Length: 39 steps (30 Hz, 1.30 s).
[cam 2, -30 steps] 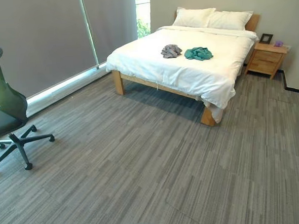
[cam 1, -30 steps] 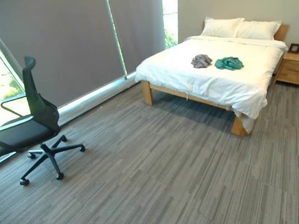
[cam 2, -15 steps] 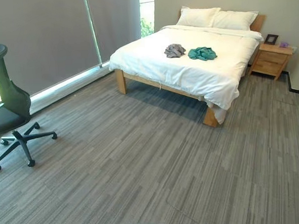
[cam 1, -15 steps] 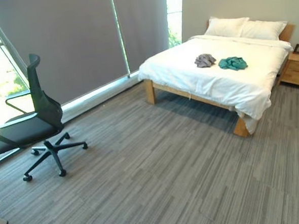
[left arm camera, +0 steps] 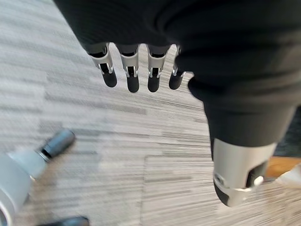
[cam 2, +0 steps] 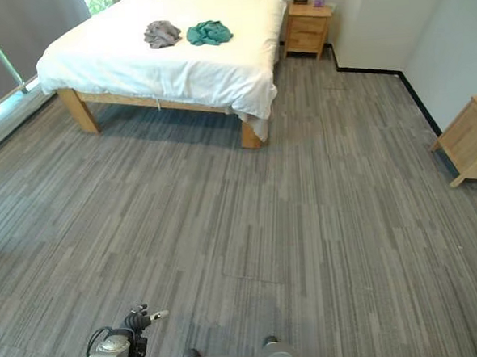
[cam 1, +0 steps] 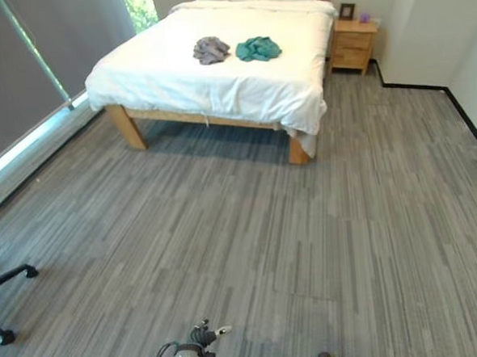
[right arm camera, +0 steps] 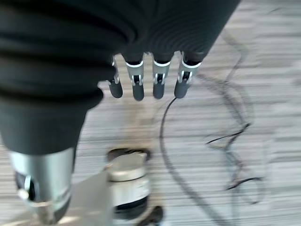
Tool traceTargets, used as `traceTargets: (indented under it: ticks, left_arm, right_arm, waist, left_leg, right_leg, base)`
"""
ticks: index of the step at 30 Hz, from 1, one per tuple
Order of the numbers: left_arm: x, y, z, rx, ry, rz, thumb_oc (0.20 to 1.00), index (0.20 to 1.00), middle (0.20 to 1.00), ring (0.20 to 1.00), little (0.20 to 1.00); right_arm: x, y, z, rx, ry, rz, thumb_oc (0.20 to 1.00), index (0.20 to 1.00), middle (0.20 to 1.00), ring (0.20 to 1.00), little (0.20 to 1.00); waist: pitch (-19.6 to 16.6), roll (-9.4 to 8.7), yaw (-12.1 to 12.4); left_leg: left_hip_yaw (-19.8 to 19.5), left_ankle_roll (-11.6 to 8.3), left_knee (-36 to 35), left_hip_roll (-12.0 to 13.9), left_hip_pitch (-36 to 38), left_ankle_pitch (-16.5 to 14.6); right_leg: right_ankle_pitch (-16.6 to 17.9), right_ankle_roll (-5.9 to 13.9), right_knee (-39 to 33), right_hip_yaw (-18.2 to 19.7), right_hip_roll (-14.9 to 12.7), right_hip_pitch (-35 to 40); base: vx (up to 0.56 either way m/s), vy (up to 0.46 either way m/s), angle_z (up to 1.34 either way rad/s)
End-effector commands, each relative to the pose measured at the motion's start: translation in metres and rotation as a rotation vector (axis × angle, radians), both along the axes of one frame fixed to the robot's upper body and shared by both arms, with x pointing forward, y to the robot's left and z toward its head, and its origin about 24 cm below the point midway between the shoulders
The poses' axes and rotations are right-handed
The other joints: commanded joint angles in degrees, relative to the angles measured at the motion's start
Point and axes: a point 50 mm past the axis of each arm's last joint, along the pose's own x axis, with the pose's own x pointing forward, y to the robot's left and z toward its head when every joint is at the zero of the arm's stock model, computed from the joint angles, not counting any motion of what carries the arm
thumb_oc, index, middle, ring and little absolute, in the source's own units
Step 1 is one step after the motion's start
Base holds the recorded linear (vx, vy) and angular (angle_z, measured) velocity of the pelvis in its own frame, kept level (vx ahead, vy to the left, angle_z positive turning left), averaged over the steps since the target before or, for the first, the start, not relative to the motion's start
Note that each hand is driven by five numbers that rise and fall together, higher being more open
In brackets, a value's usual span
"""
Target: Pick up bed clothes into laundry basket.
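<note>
- Far across the floor [cam 1: 251, 250], up on the bed [cam 1: 176, 81], spotted the bed clothes: a grey garment [cam 1: 211, 50] and a teal garment [cam 1: 258, 49], side by side near the middle of the white cover.
- Could not tell whether the two touched; looked just beside each other.
- Judged both soft, light and limp, with nothing stiff or fragile about them. Expected them to sag and trail once lifted.
- Reckoned the best hold to be right on top of each heap, curling down into the thickest bunch of folds and not plucking at a loose edge.
- Noted the grey one as a tight, rumpled wad and the teal one as a flatter, wider crumple with ragged folds, bright against the white.
- Found the left robot hand [left arm camera: 133, 75] hanging above the floor, fingers straight and relaxed, thumb apart, holding nothing.
- Found the right robot hand [right arm camera: 138, 82] in the same way: slack, unclenched, empty, over bare floor.
- Placed both hands well apart from the bed, so judged the picking not yet begun.
- Caught a wooden nightstand [cam 1: 353, 44] beside the far corner of the bed, clear of the garments.
</note>
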Motion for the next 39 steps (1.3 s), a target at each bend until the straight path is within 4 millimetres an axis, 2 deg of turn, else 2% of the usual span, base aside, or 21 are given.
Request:
traceTargets:
  ticks: [1,2,3,4,5,8,13,16,17,19,20,22,24,25,26,27,29,30,33,36,39]
  left_arm:
    - [0.006,0.002,0.001,-0.029,-0.02,0.084,1.0,1.0,1.0,1.0,1.0]
    - [0.003,0.0,0.0,-0.034,-0.007,0.087,1.0,1.0,1.0,1.0,1.0]
    - [0.003,0.0,0.0,-0.034,-0.007,0.087,1.0,1.0,1.0,1.0,1.0]
    - [-0.001,-0.001,-0.002,-0.037,0.014,0.095,1.0,1.0,1.0,1.0,1.0]
    - [-0.013,-0.001,-0.006,-0.037,0.059,0.111,1.0,1.0,1.0,1.0,1.0]
    - [-0.042,0.0,-0.014,-0.032,0.163,0.127,1.0,1.0,1.0,1.0,1.0]
    - [-0.047,-0.002,-0.015,-0.037,0.169,0.101,1.0,1.0,1.0,1.0,1.0]
    - [-0.025,0.004,-0.008,-0.017,0.071,0.087,1.0,1.0,1.0,1.0,1.0]
    - [0.005,0.01,0.005,-0.02,-0.063,0.089,1.0,1.0,1.0,1.0,1.0]
    - [0.045,0.021,0.034,-0.042,-0.29,0.096,1.0,1.0,1.0,1.0,1.0]
    - [0.045,0.022,0.034,-0.041,-0.289,0.096,1.0,1.0,1.0,1.0,1.0]
    - [0.074,0.033,0.066,-0.015,-0.443,0.052,1.0,1.0,1.0,1.0,1.0]
    - [0.108,0.035,0.116,-0.007,-0.65,-0.039,1.0,1.0,1.0,1.0,1.0]
    - [0.122,0.03,0.158,-0.069,-0.843,-0.072,1.0,1.0,1.0,1.0,1.0]
    - [0.122,0.03,0.158,-0.069,-0.842,-0.072,1.0,1.0,1.0,1.0,1.0]
    - [0.126,0.021,0.192,-0.161,-0.989,-0.106,1.0,1.0,1.0,1.0,1.0]
    - [0.126,0.019,0.195,-0.166,-1.007,-0.112,1.0,1.0,1.0,1.0,1.0]
    - [0.127,0.012,0.207,-0.199,-1.068,-0.126,1.0,1.0,1.0,1.0,1.0]
    - [0.127,0.006,0.212,-0.218,-1.104,-0.126,1.0,1.0,1.0,1.0,1.0]
    - [0.124,-0.001,0.202,-0.22,-1.07,-0.129,1.0,1.0,1.0,1.0,1.0]
    - [0.119,-0.011,0.183,-0.238,-0.996,-0.112,1.0,1.0,1.0,1.0,1.0]
  right_arm:
    - [0.052,-0.014,0.003,-0.034,-0.155,0.064,1.0,1.0,1.0,1.0,1.0]
    - [0.062,-0.018,0.004,-0.045,-0.185,0.072,1.0,1.0,1.0,1.0,1.0]
    - [0.062,-0.018,0.004,-0.045,-0.186,0.072,1.0,1.0,1.0,1.0,1.0]
    - [0.069,-0.02,0.006,-0.052,-0.212,0.062,1.0,1.0,1.0,1.0,1.0]
    - [0.077,-0.022,0.007,-0.054,-0.248,0.035,1.0,1.0,1.0,1.0,1.0]
    - [0.087,-0.014,0.007,-0.022,-0.293,0.026,1.0,1.0,1.0,1.0,1.0]
    - [0.078,-0.009,0.004,-0.001,-0.263,-0.009,1.0,1.0,1.0,1.0,1.0]
    - [0.091,-0.01,0.006,0.004,-0.351,-0.142,1.0,1.0,1.0,1.0,1.0]
    - [0.111,-0.018,0.013,-0.006,-0.469,-0.246,1.0,1.0,1.0,1.0,1.0]
    - [0.151,-0.029,0.035,-0.008,-0.693,-0.283,1.0,1.0,1.0,1.0,1.0]
    - [0.151,-0.029,0.035,-0.008,-0.692,-0.283,1.0,1.0,1.0,1.0,1.0]
    - [0.186,-0.044,0.07,-0.054,-0.892,-0.213,1.0,1.0,1.0,1.0,1.0]
    - [0.211,-0.058,0.106,-0.115,-1.052,-0.143,1.0,1.0,1.0,1.0,1.0]
    - [0.226,-0.061,0.134,-0.128,-1.178,-0.089,1.0,1.0,1.0,1.0,1.0]
    - [0.226,-0.061,0.134,-0.128,-1.178,-0.088,1.0,1.0,1.0,1.0,1.0]
    - [0.239,-0.055,0.172,-0.135,-1.341,0.035,1.0,1.0,1.0,1.0,1.0]
    - [0.24,-0.05,0.179,-0.12,-1.375,0.063,1.0,1.0,1.0,1.0,1.0]
    - [0.241,-0.041,0.193,-0.116,-1.439,0.137,1.0,1.0,1.0,1.0,1.0]
    - [0.239,-0.032,0.193,-0.08,-1.463,0.147,1.0,1.0,1.0,1.0,1.0]
    - [0.234,-0.023,0.184,-0.069,-1.43,0.173,1.0,1.0,1.0,1.0,1.0]
    - [0.233,-0.002,0.169,-0.005,-1.391,0.182,1.0,1.0,1.0,1.0,1.0]
  waist:
    - [0.3,-1.94,2.7]
    - [0.8,-2.0,3.1]
    - [0.7,-2.02,3.0]
    - [0.7,-2.2,3.2]
    - [0.5,-2.41,3.1]
    - [-1.1,-1.88,2.6]
    - [-2.0,-0.82,2.9]
    - [-2.4,-0.18,3.0]
    - [-2.3,0.1,3.1]
    - [-1.9,0.25,3.2]
    - [-2.2,0.22,3.2]
    - [-2.2,0.39,3.2]
    - [-2.3,0.71,3.3]
    - [-2.3,0.71,3.7]
    - [-2.3,0.71,3.7]
    - [-2.4,0.42,4.0]
    - [-2.4,0.28,4.0]
    - [-2.4,0.01,3.9]
    - [-2.5,-0.27,3.9]
    - [-2.4,-0.36,3.8]
    - [-2.1,-0.24,3.7]
  left_leg:
    - [-11.3,-3.84,6.6,0.3,-3.6,-0.4]
    - [-14.3,-4.0,7.1,-0.3,-4.3,-0.5]
    - [-14.3,-3.99,7.1,-0.4,-4.5,-0.3]
    - [-16.7,-4.05,7.1,-0.7,-4.9,-0.6]
    - [-17.6,-4.21,6.7,-0.5,-4.9,-1.0]
    - [-14.4,-4.1,5.6,0.8,-2.8,-1.6]
    - [-15.7,-3.08,0.6,-1.1,0.5,-2.0]
    - [-15.6,-2.38,-1.7,-2.5,1.4,-2.4]
    - [-15.9,-2.14,-1.7,-3.0,1.0,-2.7]
    - [-16.3,-1.8,-1.7,-3.5,1.3,-3.0]
    - [-16.2,-1.8,-1.7,-3.5,1.0,-2.9]
    - [-16.5,-1.49,-1.7,-4.0,1.1,-3.0]
    - [-16.7,-1.16,-1.7,-4.3,1.1,-3.1]
    - [-17.1,-0.95,-1.7,-4.5,1.0,-3.2]
    - [-17.1,-0.95,-1.7,-4.5,1.0,-3.2]
    - [-17.3,-0.72,-1.7,-4.8,1.1,-3.4]
    - [-17.3,-0.68,-1.7,-4.9,1.2,-3.6]
    - [-17.2,-0.53,-1.7,-5.0,1.3,-3.9]
    - [-17.1,-0.41,-1.7,-5.0,1.5,-4.1]
    - [-16.9,-0.26,-1.7,-5.0,1.6,-4.5]
    - [-16.6,-0.23,-1.7,-5.0,1.7,-4.6]
  right_leg:
    - [4.5,0.16,-2.1,2.2,0.6,-1.0]
    - [4.5,0.07,-2.1,2.5,0.5,-0.9]
    - [4.5,0.06,-2.1,2.4,0.5,-1.1]
    - [4.6,0.09,-2.0,2.6,0.3,-1.1]
    - [4.7,0.26,-2.0,2.8,0.0,-1.1]
    - [4.2,0.27,-1.5,2.0,-0.9,-0.7]
    - [3.7,0.51,-0.5,2.4,-1.3,-0.4]
    - [3.4,1.15,0.7,2.9,-2.1,-0.7]
    - [3.3,1.41,1.2,3.1,-2.5,-1.1]
    - [3.1,1.85,1.3,3.0,-2.8,-0.8]
    - [3.3,1.83,1.3,3.0,-2.8,-1.1]
    - [3.5,2.3,1.3,2.9,-3.1,-0.9]
    - [3.7,2.67,1.3,2.5,-3.4,-0.7]
    - [3.8,2.88,1.3,2.4,-3.6,-0.6]
    - [3.8,2.88,1.3,2.4,-3.6,-0.6]
    - [4.0,3.13,1.1,2.3,-3.9,-0.5]
    - [4.0,3.19,1.1,2.4,-3.9,-0.5]
    - [4.0,3.22,1.0,2.5,-4.0,-0.3]
    - [3.9,3.26,0.9,2.9,-4.0,-0.3]
    - [4.0,3.27,0.4,3.0,-3.9,-0.1]
    - [4.0,3.22,0.0,3.0,-3.8,0.1]
  base:
    - [-0.09,-0.093,0.0]
    - [-0.06,-0.039,-0.17]
    - [-0.04,-0.034,-0.35]
    - [-0.01,-0.028,-0.44]
    - [0.0,-0.019,-0.23]
    - [0.07,0.045,0.2]
    - [0.09,0.112,0.11]
    - [0.06,0.15,-0.09]
    - [0.03,0.167,-0.01]
    - [0.02,0.11,0.05]
    - [0.02,0.063,0.08]
    - [0.03,0.075,0.06]
    - [0.03,0.084,0.02]
    - [0.02,0.053,0.04]
    - [0.05,0.075,0.14]
    - [0.04,0.048,0.14]
    - [0.04,0.032,0.06]
    - [0.0,0.0,0.0]
    - [0.04,0.012,-0.05]
    - [0.03,0.009,-0.07]
    - [0.03,0.006,-0.07]
